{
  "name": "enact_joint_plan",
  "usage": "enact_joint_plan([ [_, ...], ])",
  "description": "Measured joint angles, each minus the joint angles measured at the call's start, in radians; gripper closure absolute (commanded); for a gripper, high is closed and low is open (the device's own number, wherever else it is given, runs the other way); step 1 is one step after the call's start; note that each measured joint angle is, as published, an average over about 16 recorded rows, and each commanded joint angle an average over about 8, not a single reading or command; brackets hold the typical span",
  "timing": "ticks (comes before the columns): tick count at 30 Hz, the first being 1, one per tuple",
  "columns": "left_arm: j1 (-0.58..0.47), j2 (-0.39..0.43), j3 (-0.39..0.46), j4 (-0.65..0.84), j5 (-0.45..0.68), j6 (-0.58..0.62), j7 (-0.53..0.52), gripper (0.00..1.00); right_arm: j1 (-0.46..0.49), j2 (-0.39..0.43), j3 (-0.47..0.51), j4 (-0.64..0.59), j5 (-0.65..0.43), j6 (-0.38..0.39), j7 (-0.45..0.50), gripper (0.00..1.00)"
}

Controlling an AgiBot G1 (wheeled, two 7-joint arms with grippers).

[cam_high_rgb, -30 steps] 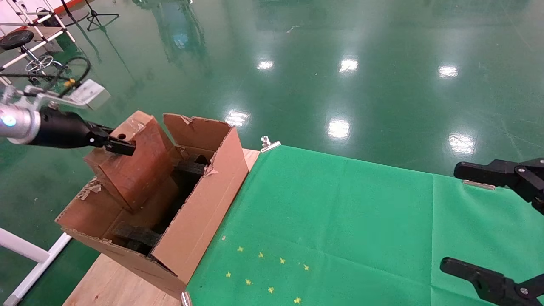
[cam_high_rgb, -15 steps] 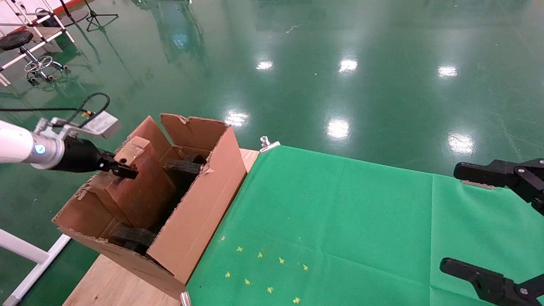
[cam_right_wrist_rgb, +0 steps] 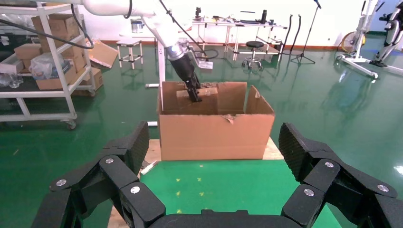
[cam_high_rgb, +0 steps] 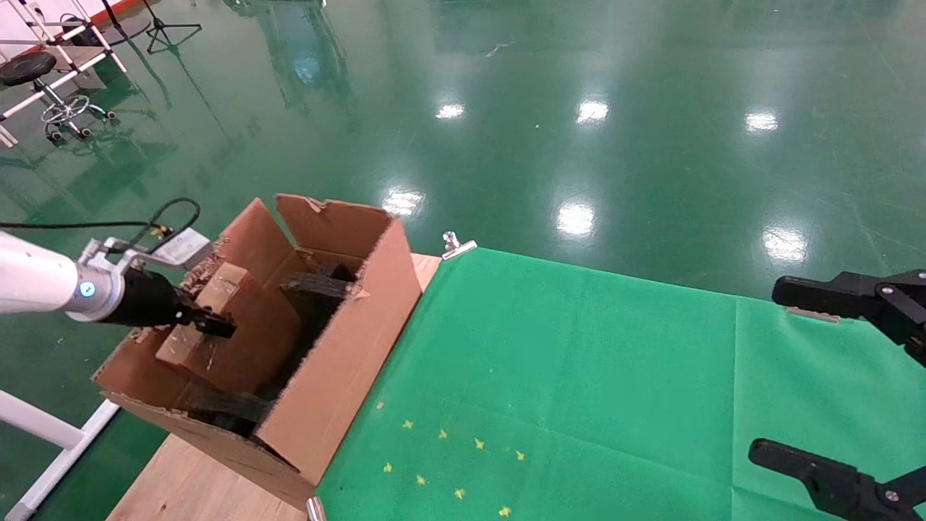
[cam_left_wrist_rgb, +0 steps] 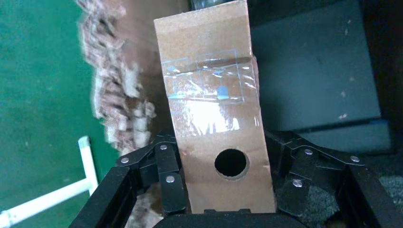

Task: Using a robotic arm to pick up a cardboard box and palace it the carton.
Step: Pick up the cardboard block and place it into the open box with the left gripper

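Observation:
The white robotic arm point(cam_high_rgb: 36, 282) reaches in from the left. Its black left gripper point(cam_high_rgb: 210, 323) is shut on the cardboard box point(cam_high_rgb: 246, 333), a slim brown box held tilted and sunk partly inside the carton point(cam_high_rgb: 340, 347). In the left wrist view the fingers point(cam_left_wrist_rgb: 168, 180) clamp both sides of the box's narrow face point(cam_left_wrist_rgb: 214, 95), which has a round hole and clear tape. Black foam blocks point(cam_high_rgb: 318, 286) sit in the carton. My right gripper point(cam_high_rgb: 767, 370) hangs open and empty at the far right. The right wrist view shows the carton point(cam_right_wrist_rgb: 216, 133) and the box point(cam_right_wrist_rgb: 206, 102).
The carton stands on the wooden table's left end point(cam_high_rgb: 188, 485), beside the green cloth point(cam_high_rgb: 579, 376) with small yellow marks. A metal clip point(cam_high_rgb: 457, 246) holds the cloth's far corner. A white frame point(cam_high_rgb: 43, 427) stands on the floor at the left. Shelving point(cam_right_wrist_rgb: 38, 61) lies beyond.
The left gripper has moved down with the box, which has dropped from above the carton's rim to sit deeper between its walls. The right arm has not moved.

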Motion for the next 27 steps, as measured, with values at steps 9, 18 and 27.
enact_joint_plan([
  [9, 0.035, 0.008, -0.002, 0.019, -0.003, -0.06, -0.021, 0.07, 0.0, 0.0, 0.0, 0.0, 0.0, 0.0, 0.0, 0.0],
  [18, 0.044, 0.011, -0.001, 0.021, -0.003, -0.088, -0.028, 0.0, 0.0, 0.0, 0.0, 0.0, 0.0, 0.0, 0.0, 0.0],
  [27, 0.034, 0.007, -0.006, 0.013, -0.009, -0.06, -0.018, 0.0, 0.0, 0.0, 0.0, 0.0, 0.0, 0.0, 0.0, 0.0],
])
